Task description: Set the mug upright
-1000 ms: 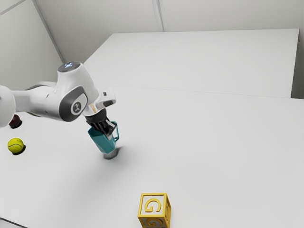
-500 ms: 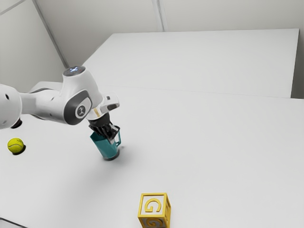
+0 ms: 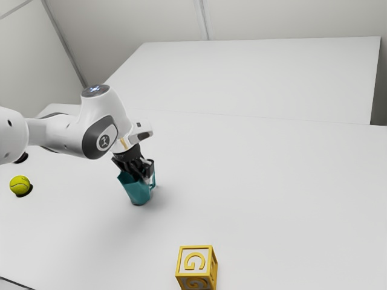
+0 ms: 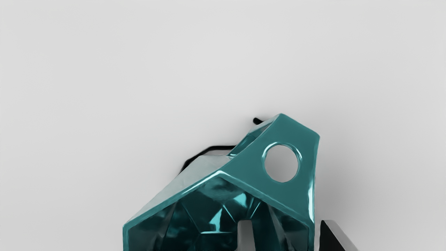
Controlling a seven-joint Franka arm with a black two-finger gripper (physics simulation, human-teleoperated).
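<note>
Toward eight o'clock in the exterior view sits a glossy, faceted teal mug (image 3: 138, 193). The claw (image 3: 146, 175) stands parted astride its wall, gripping nothing.

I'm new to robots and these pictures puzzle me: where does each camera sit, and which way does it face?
Exterior view: at the arm's side, looking down across the table; the arm comes in from the view's left.
Wrist view: on the arm's hand, looking down into the teal mug; the tips of the fingers show.
Both share the mug, the fingers and the tabletop.
</note>
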